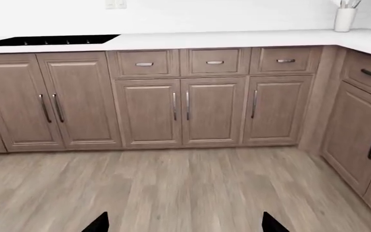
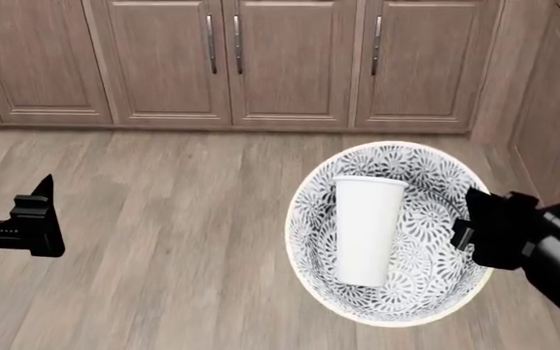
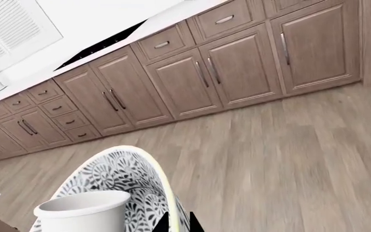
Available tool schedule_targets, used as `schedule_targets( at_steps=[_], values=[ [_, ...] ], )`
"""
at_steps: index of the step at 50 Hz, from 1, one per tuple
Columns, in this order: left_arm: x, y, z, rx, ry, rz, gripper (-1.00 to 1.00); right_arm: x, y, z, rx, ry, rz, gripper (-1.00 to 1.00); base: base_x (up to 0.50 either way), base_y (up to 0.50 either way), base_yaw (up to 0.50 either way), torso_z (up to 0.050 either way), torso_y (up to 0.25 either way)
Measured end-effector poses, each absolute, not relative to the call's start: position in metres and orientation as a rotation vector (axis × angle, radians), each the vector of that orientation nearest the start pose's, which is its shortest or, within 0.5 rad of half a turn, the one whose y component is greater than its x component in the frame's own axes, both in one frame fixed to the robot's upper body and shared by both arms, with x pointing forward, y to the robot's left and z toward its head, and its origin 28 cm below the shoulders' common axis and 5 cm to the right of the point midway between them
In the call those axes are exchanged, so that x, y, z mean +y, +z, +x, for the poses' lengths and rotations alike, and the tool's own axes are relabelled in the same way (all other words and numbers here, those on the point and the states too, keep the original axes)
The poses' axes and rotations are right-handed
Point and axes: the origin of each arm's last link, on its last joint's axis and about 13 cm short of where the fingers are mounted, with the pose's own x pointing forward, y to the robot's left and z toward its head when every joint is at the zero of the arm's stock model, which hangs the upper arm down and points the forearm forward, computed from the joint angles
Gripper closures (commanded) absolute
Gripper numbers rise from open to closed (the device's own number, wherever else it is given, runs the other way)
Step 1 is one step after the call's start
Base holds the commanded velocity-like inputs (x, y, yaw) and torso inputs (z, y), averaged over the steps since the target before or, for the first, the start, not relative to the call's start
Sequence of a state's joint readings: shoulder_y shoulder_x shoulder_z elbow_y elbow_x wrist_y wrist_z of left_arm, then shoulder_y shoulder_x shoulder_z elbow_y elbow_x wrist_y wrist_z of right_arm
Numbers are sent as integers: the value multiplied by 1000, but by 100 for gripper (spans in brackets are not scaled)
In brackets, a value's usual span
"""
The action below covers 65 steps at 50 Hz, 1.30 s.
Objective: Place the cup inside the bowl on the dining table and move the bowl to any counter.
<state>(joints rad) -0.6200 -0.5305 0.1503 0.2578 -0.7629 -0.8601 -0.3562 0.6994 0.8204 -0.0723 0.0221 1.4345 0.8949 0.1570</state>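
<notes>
The black-and-white floral bowl (image 2: 407,233) hangs in the air above the wood floor, held at its right rim by my right gripper (image 2: 469,222), which is shut on it. The white cup (image 2: 366,230) lies on its side inside the bowl. In the right wrist view the bowl (image 3: 118,176) and the cup (image 3: 82,212) fill the lower left, with the jaws (image 3: 177,223) pinching the pale rim. My left gripper (image 2: 41,219) is open and empty at the left; its fingertips (image 1: 98,223) stand wide apart. The counter (image 1: 224,38) runs above the cabinets. The dining table is out of view.
Brown wooden cabinets (image 2: 290,62) with metal handles line the far wall and the right side (image 1: 366,130). A black cooktop (image 1: 50,40) is set in the counter at the left. A white utensil holder (image 1: 345,18) stands at the counter's right corner.
</notes>
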Motion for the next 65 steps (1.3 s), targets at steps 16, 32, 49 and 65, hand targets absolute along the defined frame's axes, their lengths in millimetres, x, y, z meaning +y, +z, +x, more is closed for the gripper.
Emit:
schedule_targets(
  at_steps=[16,32,49,65],
  values=[
    [268,177,285,120,-18,17,-100,-231,205,275,297,300,404,100,500,-44,0,0,2],
    [267,176,285,121,-18,15,-100,-228,215,279,274,317,409,100,500,-45,0,0,1],
    [268,181,286,111,-19,18,-100,-226,233,290,243,334,398,100,500,-45,0,0,1],
    [267,186,288,97,-22,19,-100,-224,241,294,230,343,393,100,500,-43,0,0,2]
  ],
)
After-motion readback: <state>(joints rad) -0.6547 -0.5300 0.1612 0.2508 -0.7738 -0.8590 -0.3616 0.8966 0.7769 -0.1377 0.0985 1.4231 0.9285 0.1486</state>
